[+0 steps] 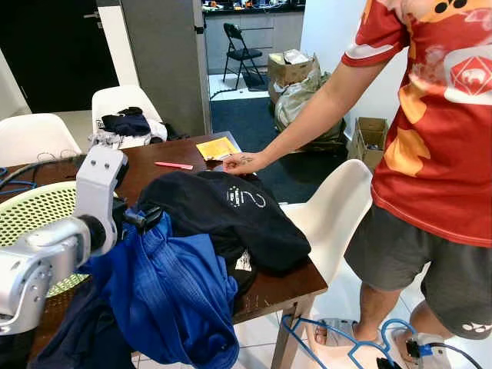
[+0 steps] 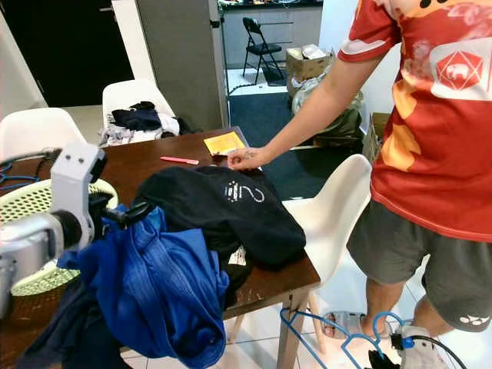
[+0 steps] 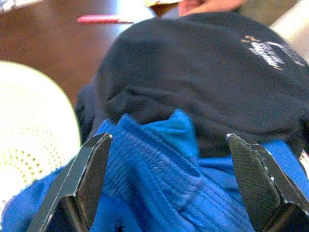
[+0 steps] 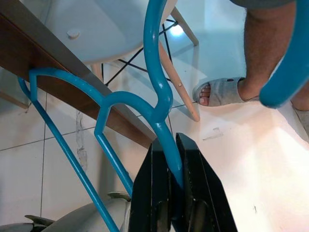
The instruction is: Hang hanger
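Observation:
A blue plastic hanger hangs low beside the table's near right corner, over the tiled floor, also seen as the blue hanger. My right gripper is shut on its neck just below the hook. My left gripper is raised over the table with its fingers spread open above a crumpled blue garment. It holds nothing. A black garment with a white print lies just beyond the blue one.
A person in a red shirt stands at the right, one hand resting on the brown table. A white chair stands between them. A green basket, pink pen and yellow paper lie on the table.

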